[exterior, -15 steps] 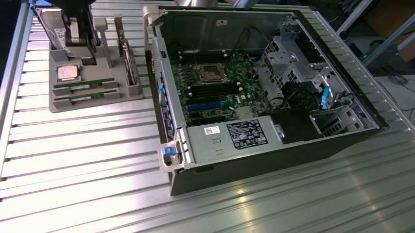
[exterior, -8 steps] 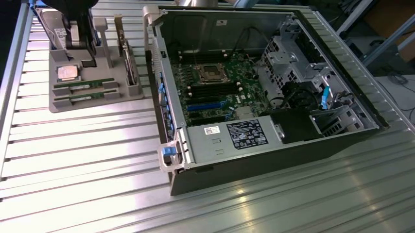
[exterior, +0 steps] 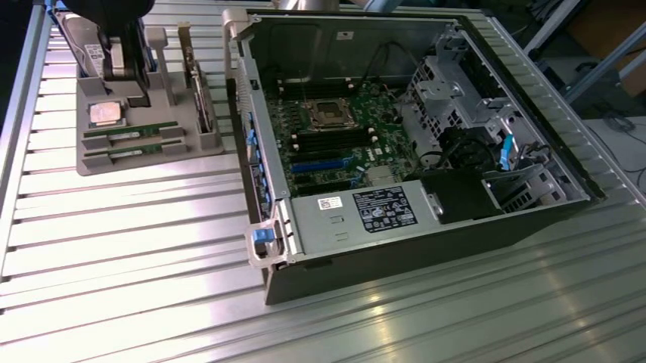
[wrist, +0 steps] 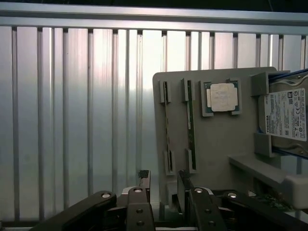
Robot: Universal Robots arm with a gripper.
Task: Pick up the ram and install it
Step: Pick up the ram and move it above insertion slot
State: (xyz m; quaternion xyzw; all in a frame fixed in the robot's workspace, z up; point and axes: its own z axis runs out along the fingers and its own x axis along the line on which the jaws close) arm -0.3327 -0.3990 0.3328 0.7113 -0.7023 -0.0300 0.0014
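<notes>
Two ram sticks stand on edge in slots of a grey holder tray (exterior: 151, 159) at the exterior view's left: one ram stick (exterior: 131, 133), the other ram stick (exterior: 131, 153) just in front of it. From the wrist they appear as thin green strips, one ram stick (wrist: 191, 122) and the other (wrist: 167, 122). My gripper (exterior: 123, 72) hangs above the tray's back part, over the hard drive and processor area. Its two dark fingers (wrist: 144, 179) stand apart, so the gripper (wrist: 163, 185) is open with nothing between them, short of the sticks' ends.
On the tray also sit a silver-topped processor (exterior: 106, 112), an upright expansion card (exterior: 199, 91) and a hard drive (wrist: 286, 115). The open computer case (exterior: 272, 189) lies at the right of the tray, with its motherboard's black memory slots (exterior: 333, 141) exposed. Ribbed metal table (exterior: 121, 242) all around.
</notes>
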